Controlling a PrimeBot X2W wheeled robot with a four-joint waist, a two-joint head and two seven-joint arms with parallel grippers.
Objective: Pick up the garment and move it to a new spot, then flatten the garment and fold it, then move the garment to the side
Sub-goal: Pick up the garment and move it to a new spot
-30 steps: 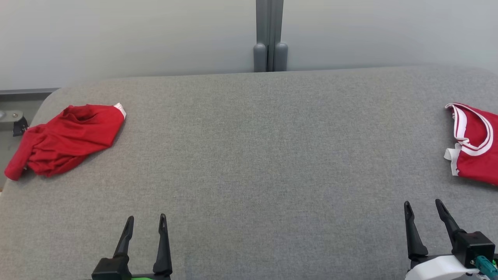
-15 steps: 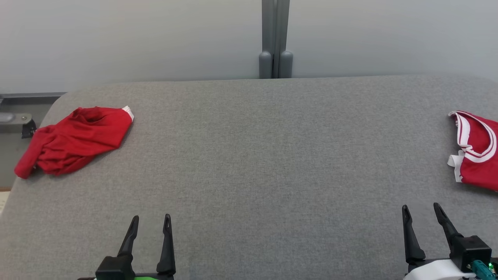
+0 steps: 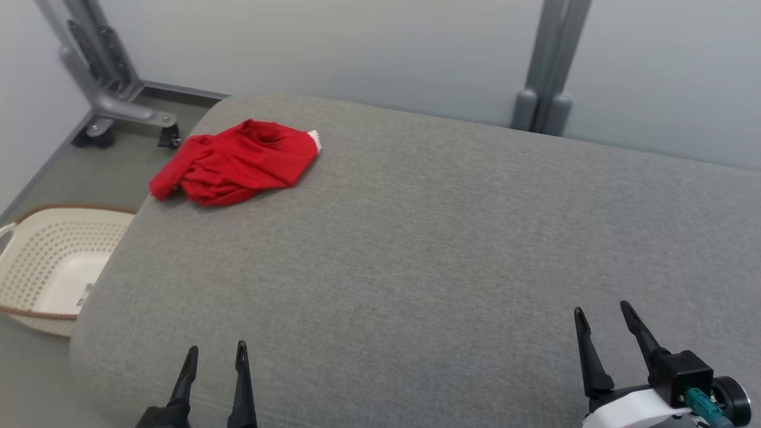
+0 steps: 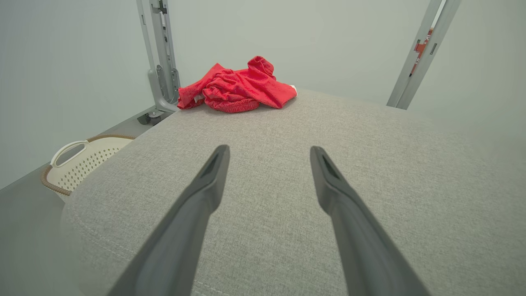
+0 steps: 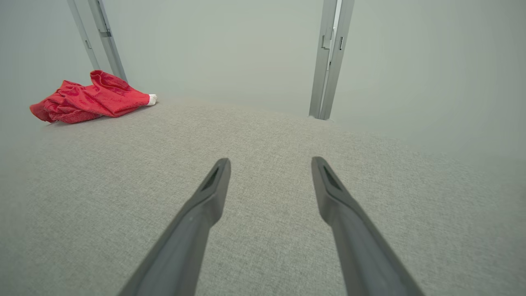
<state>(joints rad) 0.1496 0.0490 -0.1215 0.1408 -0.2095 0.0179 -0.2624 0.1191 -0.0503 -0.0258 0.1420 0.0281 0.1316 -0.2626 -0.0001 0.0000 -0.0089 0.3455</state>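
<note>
A crumpled red garment with a bit of white trim lies near the far left corner of the grey fabric table. The left wrist view has the garment straight ahead at the far edge, and the right wrist view has the garment at the far left. My left gripper hangs open over the near left edge, with nothing between its fingers. Over the near right part, my right gripper is open and empty too. Both are far from the garment.
A cream perforated laundry basket stands on the floor to the left of the table. A grey metal stand on casters is at the far left, and a grey post rises behind the table by the pale wall.
The head camera has turned to the left, so the basket and stand came into view and the red-and-white garment at the right left it. Both grippers stay open.
</note>
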